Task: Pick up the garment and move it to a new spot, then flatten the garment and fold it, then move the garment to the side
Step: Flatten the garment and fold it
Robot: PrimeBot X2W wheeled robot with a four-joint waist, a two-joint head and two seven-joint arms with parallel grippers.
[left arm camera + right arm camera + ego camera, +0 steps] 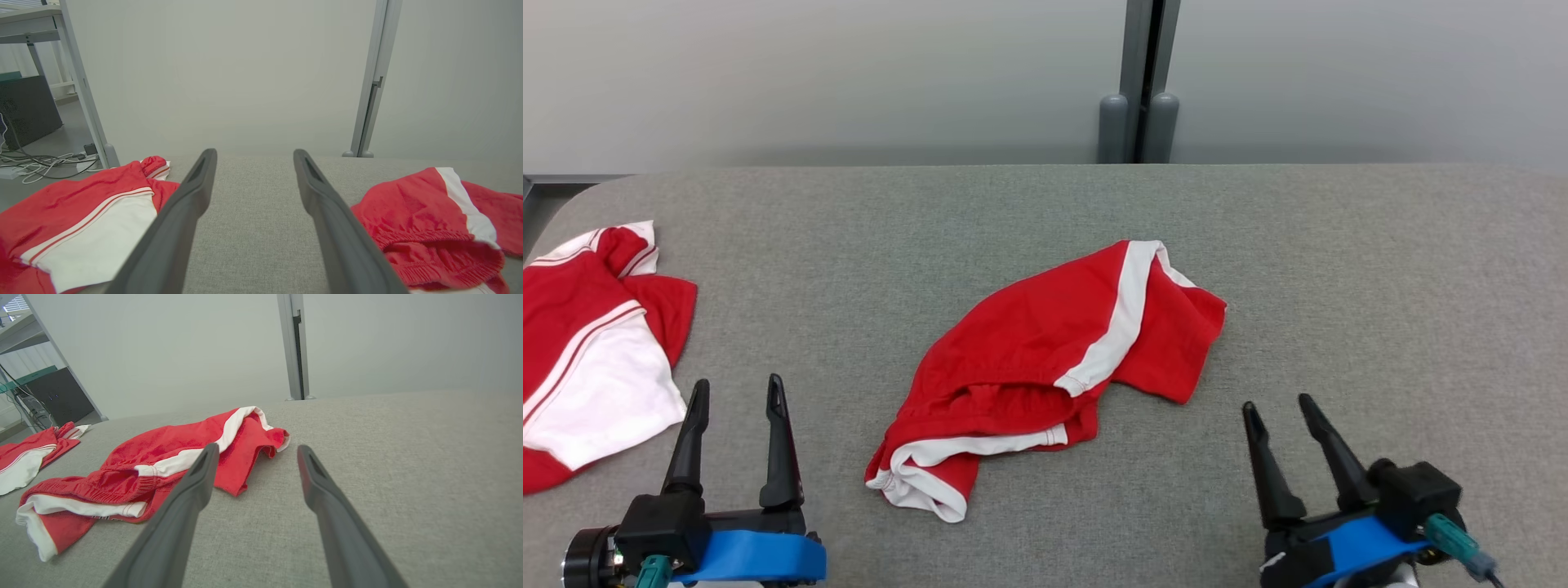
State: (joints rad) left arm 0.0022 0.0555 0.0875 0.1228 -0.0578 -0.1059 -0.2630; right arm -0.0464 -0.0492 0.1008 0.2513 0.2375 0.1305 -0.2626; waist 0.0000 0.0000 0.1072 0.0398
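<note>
A crumpled pair of red shorts with white stripes (1045, 367) lies in the middle of the grey fabric table (1339, 286). The same shorts (433, 224) fill the right of the left wrist view, and the shorts (163, 469) sit left of centre in the right wrist view. My left gripper (737, 392) stands open at the lower left, apart from the shorts. At the lower right my right gripper (1278, 406) is also open, holding nothing, a short way right of the shorts' near edge.
A second red and white garment (588, 351) lies at the table's left edge, its cloth (81, 220) close beside my left fingers. A pale wall with a grey post (1139, 82) stands behind the table. Cables (41, 161) lie on the floor at left.
</note>
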